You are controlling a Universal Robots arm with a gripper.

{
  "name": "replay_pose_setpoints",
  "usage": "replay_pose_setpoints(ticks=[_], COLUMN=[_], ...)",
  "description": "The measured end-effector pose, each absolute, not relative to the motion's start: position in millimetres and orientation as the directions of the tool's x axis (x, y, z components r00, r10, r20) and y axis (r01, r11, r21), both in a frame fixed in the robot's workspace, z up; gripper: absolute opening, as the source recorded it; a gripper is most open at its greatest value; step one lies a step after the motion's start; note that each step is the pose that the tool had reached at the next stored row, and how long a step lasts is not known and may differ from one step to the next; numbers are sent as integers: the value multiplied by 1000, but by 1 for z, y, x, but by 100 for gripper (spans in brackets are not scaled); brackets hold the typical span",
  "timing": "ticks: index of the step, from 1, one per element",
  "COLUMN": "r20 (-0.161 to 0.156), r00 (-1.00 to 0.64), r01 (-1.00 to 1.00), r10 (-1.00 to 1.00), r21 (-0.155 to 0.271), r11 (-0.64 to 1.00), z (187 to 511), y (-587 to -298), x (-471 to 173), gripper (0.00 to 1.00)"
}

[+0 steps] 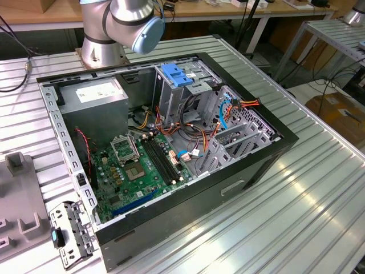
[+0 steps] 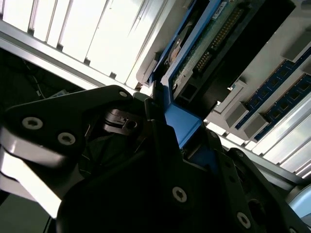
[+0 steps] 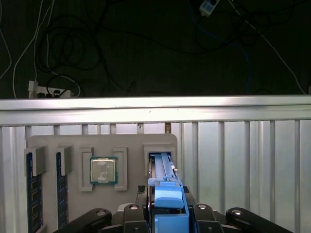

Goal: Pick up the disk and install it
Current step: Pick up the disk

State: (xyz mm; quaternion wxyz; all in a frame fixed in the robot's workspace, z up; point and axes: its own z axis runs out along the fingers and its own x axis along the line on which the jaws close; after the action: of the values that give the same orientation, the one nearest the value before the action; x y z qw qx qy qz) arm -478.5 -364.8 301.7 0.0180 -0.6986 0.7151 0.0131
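In both wrist views the disk (image 3: pixel 163 167) stands on edge in a slot of a grey fixture plate (image 3: pixel 97 145). Its blue carrier rail (image 3: pixel 170 206) points up at the camera. In the second wrist view the disk's circuit side (image 2: pixel 218 34) and blue rail (image 2: pixel 182 121) show between the black fingers. My gripper (image 3: pixel 169 194) sits on either side of that rail, its fingers (image 2: pixel 150 114) pressed against the blue plastic. In the exterior view the open computer case (image 1: pixel 239 177) lies on the table with its drive cage (image 1: pixel 171 97) at the back.
The fixture also holds a processor chip (image 3: pixel 103 170) and two memory sticks (image 3: pixel 31 189). The table's metal edge rail (image 3: pixel 155 109) runs just beyond it. Inside the case are a motherboard (image 1: pixel 137 165), a grey power supply (image 1: pixel 94 94), loose cables (image 1: pixel 194 137) and a blue latch (image 1: pixel 174 74).
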Motion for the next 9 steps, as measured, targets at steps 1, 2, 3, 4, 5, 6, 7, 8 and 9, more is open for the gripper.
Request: replay_pose_setpoints(ticks=[1, 2, 3, 4, 5, 6, 7, 8, 9], r20=[-44, -44, -44, -44, -44, -44, -44, -44, -44], r00=[-23, -23, -23, -23, -23, -23, -23, -23, -23], r01=[-1000, -1000, -1000, -1000, -1000, -1000, -1000, -1000, -1000], r10=[-999, -999, -999, -999, -999, -999, -999, -999, -999], r21=[-7, -6, -7, -6, -6, -6, -7, -6, -6], r11=[23, 24, 24, 24, 24, 24, 23, 23, 24], z=[303, 303, 304, 305, 306, 307, 309, 310, 311], y=[-365, -365, -365, -365, -365, -365, -365, -365, -365], x=[-479, -479, -479, -479, -479, -479, -479, -479, -479], gripper=[37, 37, 37, 37, 37, 37, 37, 37, 37])
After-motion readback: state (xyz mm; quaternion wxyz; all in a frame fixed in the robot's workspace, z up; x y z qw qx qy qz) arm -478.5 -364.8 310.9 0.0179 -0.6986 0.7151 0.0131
